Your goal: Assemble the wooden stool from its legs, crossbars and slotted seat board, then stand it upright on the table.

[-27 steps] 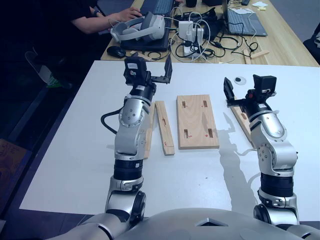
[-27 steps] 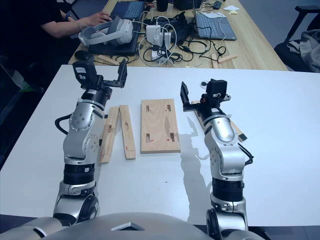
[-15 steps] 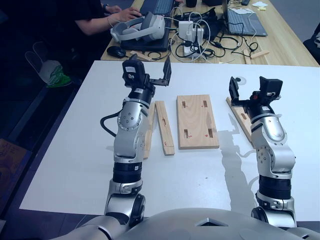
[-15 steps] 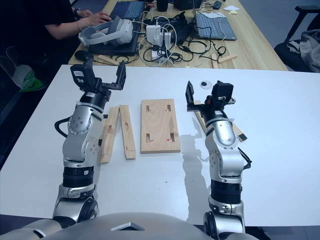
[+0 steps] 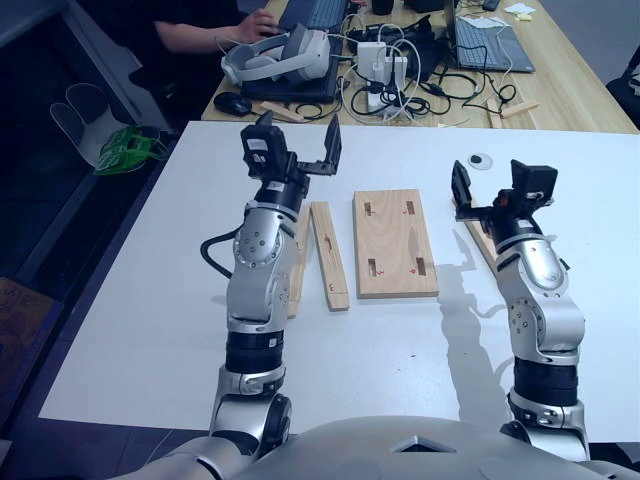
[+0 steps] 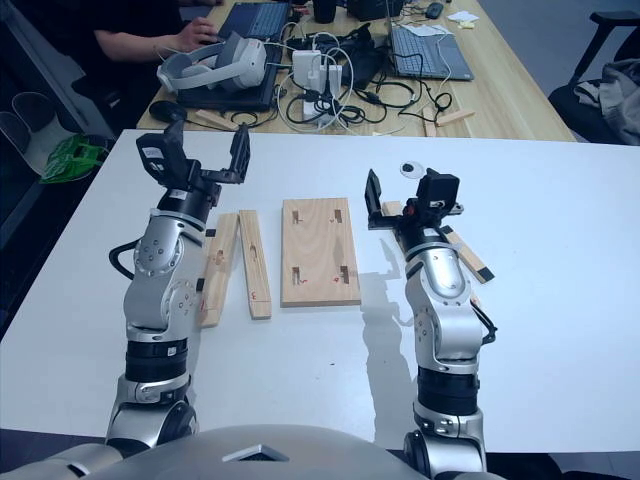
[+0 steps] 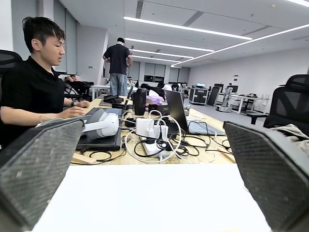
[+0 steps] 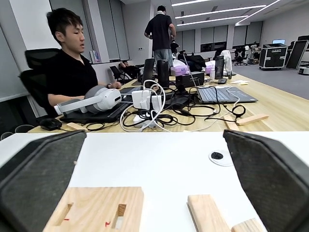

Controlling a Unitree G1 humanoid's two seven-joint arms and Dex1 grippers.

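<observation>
The white table [image 5: 150, 330] carries every part flat and unjoined, so assembly looks not yet begun. The seat board [image 5: 395, 243] lies in the middle, its four slots facing up and its long axis running straight away from the robot. Just beside its left long edge lie two wooden bars [image 5: 328, 255], roughly parallel to the board but splayed a little, the outer one partly under the left arm. To the board's right lie the other bars [image 6: 470, 258], partly hidden by the right arm and angled slightly off the board's axis. The left gripper [image 5: 300, 162] hangs above the far ends of the left bars, off the board's far left corner, its fingers [image 7: 38, 164] spread wide and holding nothing. The right gripper [image 5: 490, 200] hangs off the board's far right corner, over the far ends of the right bars, its fingers [image 8: 38, 174] likewise spread and empty. Both sets point forward across the table, so a pick probably needs the wrist tipped down and the gap turned across a bar's long axis; each arm is nearer its own side's bars.
</observation>
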